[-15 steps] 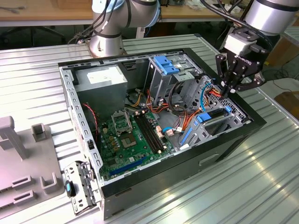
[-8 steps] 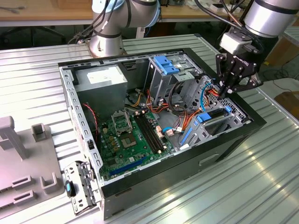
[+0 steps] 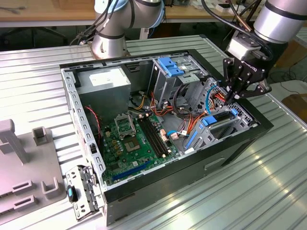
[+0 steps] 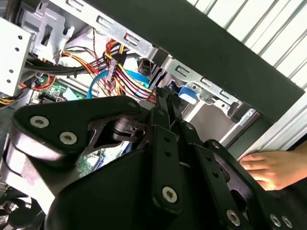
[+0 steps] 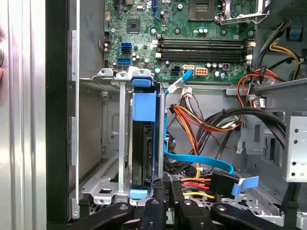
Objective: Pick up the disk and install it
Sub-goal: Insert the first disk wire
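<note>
Currently, as my cameras show it:

My jaws: the gripper (image 3: 233,96) hangs over the end of the open computer case (image 3: 144,201) on the exterior view's right, above the drive cage (image 3: 225,127). In both wrist views the fingertips (image 5: 165,184) stand close together with something thin between them, just beside the end of the disk.

Disk: the disk (image 5: 143,143) sits on edge inside the drive cage, between the cage's grey metal walls, its dark body framed by blue carrier rails.

Cables: a light blue data cable (image 5: 201,160) and a red, yellow and orange power bundle (image 5: 201,120) run just beside the disk, toward the connectors near my fingertips.

Motherboard: the green motherboard (image 3: 132,139) lies in the case floor, next to the cage.

Power supply: the grey box (image 3: 103,81) occupies the case corner toward the exterior view's left.

Person: a hand (image 4: 276,167) rests on the ribbed metal desk (image 3: 268,191) outside the case wall.
</note>
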Available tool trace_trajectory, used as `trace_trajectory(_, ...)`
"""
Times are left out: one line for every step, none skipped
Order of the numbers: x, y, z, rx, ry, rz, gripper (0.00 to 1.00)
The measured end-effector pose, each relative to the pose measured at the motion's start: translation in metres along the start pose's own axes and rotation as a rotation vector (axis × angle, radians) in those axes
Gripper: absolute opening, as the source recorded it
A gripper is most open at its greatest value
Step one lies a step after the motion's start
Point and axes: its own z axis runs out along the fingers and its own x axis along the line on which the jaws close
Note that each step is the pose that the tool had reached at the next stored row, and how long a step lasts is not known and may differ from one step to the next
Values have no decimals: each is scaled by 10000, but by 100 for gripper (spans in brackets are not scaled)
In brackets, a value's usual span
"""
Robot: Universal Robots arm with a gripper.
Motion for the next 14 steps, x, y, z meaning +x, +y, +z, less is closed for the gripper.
trace_trajectory(1,13,3,4,-6,2,17)
trace_trajectory(0,30,11,8,-9,13,17)
trace_trajectory(0,43,18,9,-9,35,17)
trace_trajectory(-1,53,23,10,-9,52,17)
trace_trajectory(-1,65,29,10,-11,66,17)
trace_trajectory(-2,77,33,11,-11,76,17)
trace_trajectory(-2,91,38,11,-12,87,17)
trace_trajectory(-3,105,44,11,-12,96,17)
trace_trajectory(-4,134,49,11,-11,105,17)
trace_trajectory(-4,152,50,11,-11,106,17)
trace_trajectory(-4,153,50,11,-10,105,17)
trace_trajectory(-4,153,51,11,-11,105,17)
trace_trajectory(-4,153,52,11,-11,105,17)
trace_trajectory(-1,161,62,12,-12,106,17)
